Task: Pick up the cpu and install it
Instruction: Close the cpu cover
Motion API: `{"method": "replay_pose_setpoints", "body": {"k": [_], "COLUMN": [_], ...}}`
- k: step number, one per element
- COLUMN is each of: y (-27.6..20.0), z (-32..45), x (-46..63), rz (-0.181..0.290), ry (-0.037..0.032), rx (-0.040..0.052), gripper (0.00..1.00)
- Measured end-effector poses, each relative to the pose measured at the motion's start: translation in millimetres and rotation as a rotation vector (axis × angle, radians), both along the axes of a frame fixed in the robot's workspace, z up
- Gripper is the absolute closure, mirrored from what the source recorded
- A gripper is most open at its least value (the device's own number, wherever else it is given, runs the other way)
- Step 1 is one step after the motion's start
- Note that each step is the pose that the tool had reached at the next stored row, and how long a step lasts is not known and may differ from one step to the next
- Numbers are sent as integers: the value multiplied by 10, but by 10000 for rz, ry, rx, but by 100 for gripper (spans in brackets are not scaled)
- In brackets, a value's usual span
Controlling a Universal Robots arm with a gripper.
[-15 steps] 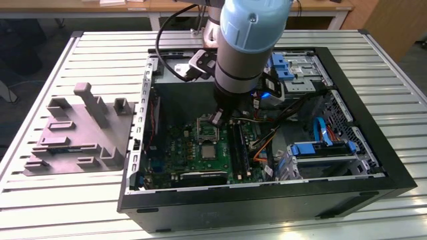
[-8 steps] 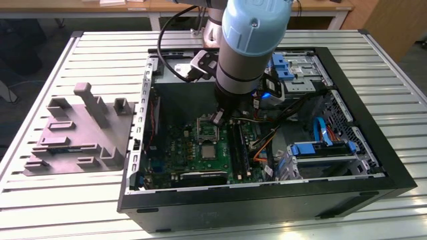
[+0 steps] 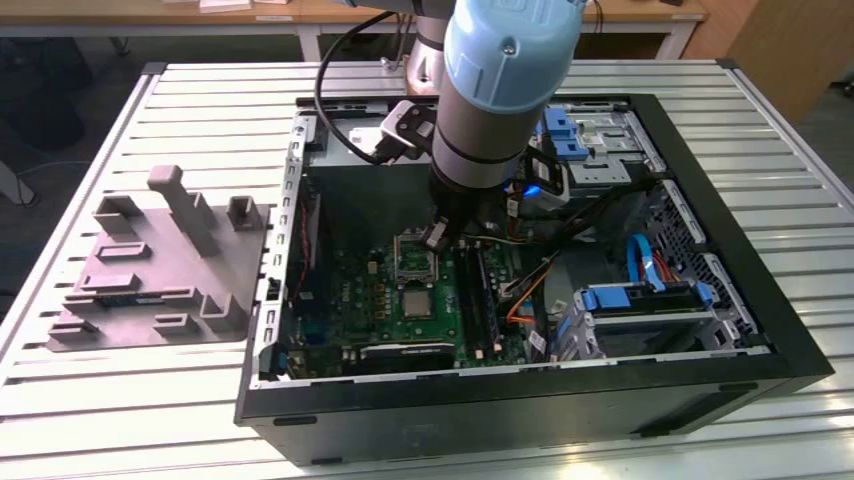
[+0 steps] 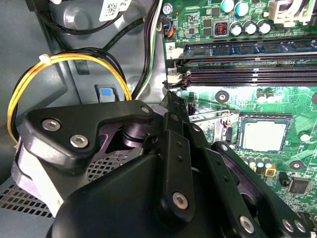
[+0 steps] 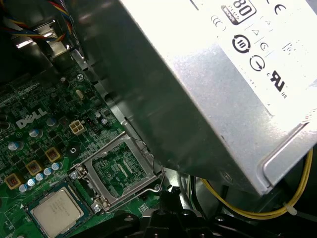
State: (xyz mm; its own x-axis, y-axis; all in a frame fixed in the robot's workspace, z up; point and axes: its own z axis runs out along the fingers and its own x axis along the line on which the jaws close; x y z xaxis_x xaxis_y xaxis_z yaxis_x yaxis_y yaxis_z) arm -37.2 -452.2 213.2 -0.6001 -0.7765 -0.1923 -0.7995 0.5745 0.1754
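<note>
Beside the hand [image 3: 435, 238], the power supply [image 5: 218, 74] looms over the cpu [image 5: 58, 212].

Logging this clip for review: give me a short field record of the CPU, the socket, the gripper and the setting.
cpu: silvery square chip lying flat in the motherboard socket, not held
socket frame: shiny load plate hinged open beside the chip
gripper: low inside the case, above the board near the open frame
setting: open computer case on a slatted table
</note>
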Motion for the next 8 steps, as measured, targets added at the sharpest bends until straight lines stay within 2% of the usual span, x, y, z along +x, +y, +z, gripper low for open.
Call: {"method": "replay_pose_setpoints", "body": {"k": [8], "y": [0], "z": [0], "x": [0], "rz": [0], "ry": [0], "rx": [1], "gripper": [89]}}
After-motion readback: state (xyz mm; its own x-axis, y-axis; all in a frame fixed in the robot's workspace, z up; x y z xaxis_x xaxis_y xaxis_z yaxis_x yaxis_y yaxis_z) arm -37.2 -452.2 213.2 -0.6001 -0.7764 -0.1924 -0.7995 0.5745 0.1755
